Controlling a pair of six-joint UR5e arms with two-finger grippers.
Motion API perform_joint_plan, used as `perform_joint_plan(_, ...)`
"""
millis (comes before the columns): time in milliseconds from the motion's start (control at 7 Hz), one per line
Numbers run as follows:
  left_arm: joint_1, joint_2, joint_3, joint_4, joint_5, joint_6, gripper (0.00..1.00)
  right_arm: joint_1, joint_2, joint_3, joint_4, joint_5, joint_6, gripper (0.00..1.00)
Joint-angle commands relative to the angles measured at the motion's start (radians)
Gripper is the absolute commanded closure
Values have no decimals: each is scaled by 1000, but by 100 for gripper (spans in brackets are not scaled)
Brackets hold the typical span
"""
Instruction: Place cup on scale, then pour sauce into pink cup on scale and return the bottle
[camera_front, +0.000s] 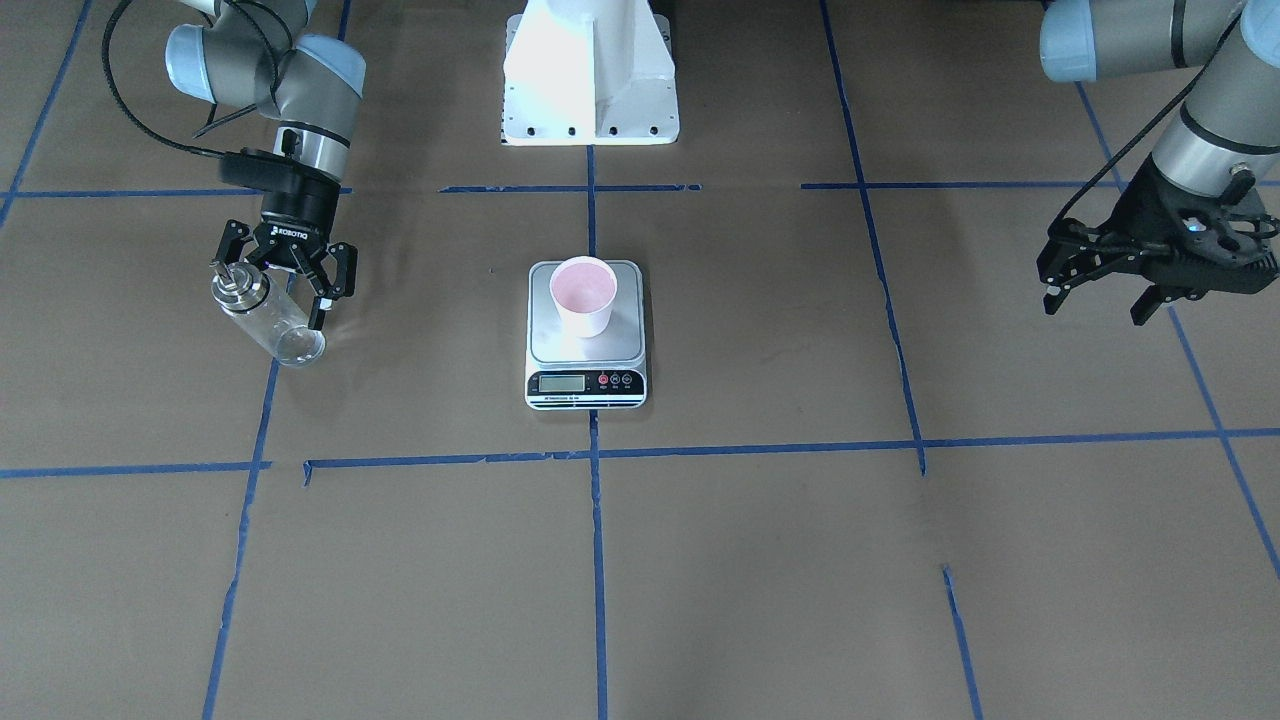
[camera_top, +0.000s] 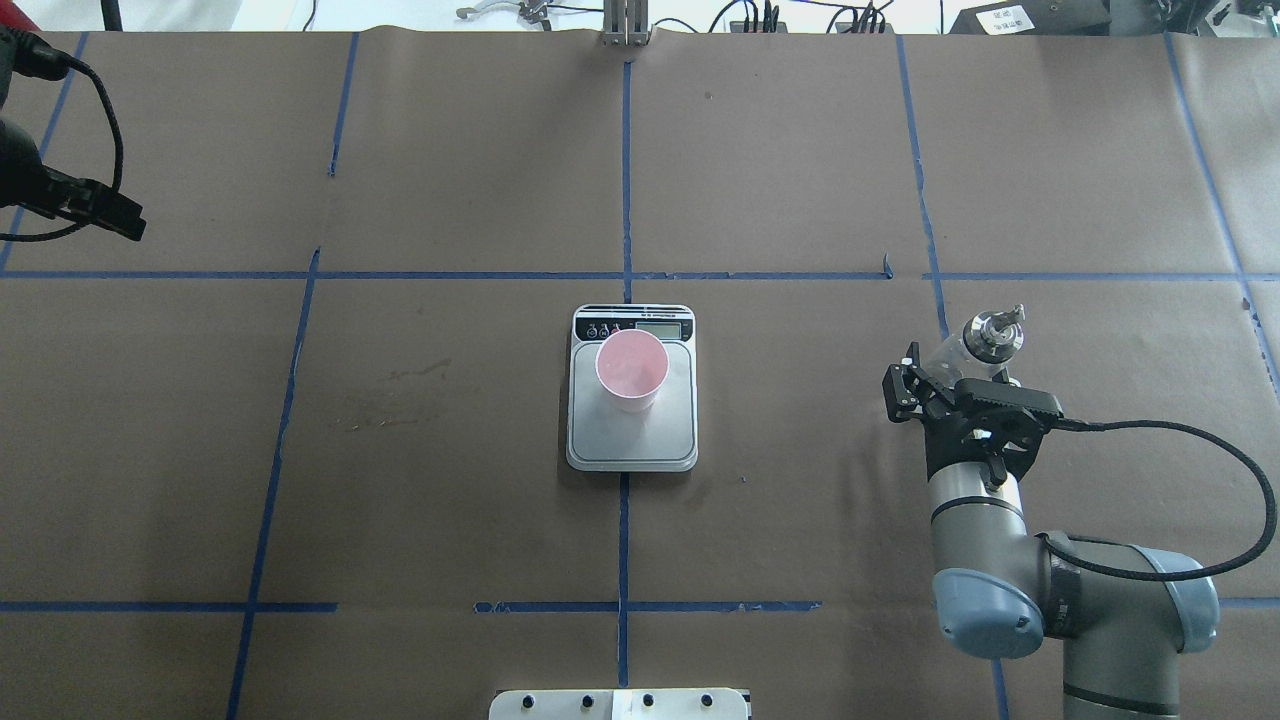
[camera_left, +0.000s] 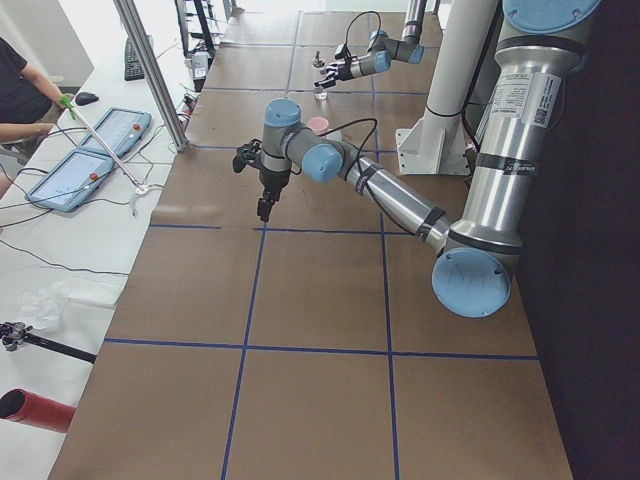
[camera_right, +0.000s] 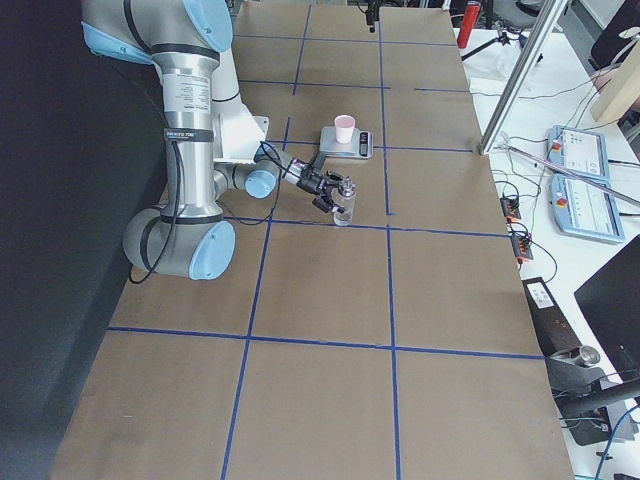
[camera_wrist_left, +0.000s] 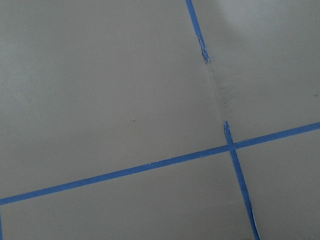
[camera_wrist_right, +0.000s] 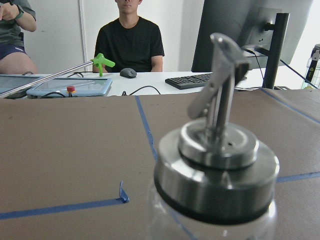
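The cup sat on the scale for weighing, the right claw straddled the bottle, jaws wide, ready to grasp, while the left claw hung open, empty, far aside

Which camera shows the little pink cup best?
The exterior front-facing view: the cup is close and sharp, standing upright on the scale, with its pink inside showing. The overhead exterior view shows it nearly as well. Both side views show it small and far. The wrist cameras miss it.
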Motion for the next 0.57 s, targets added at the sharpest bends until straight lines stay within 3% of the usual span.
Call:
perform_joint_plan(0, 2, -5, 10, -2, 0, 0, 12, -54, -11, 14, 0, -26, 3, 0)
perform_joint_plan(429, 4, -11, 15, -2, -3, 2, 12, -166, -183, 190, 0, -51, 7, 0)
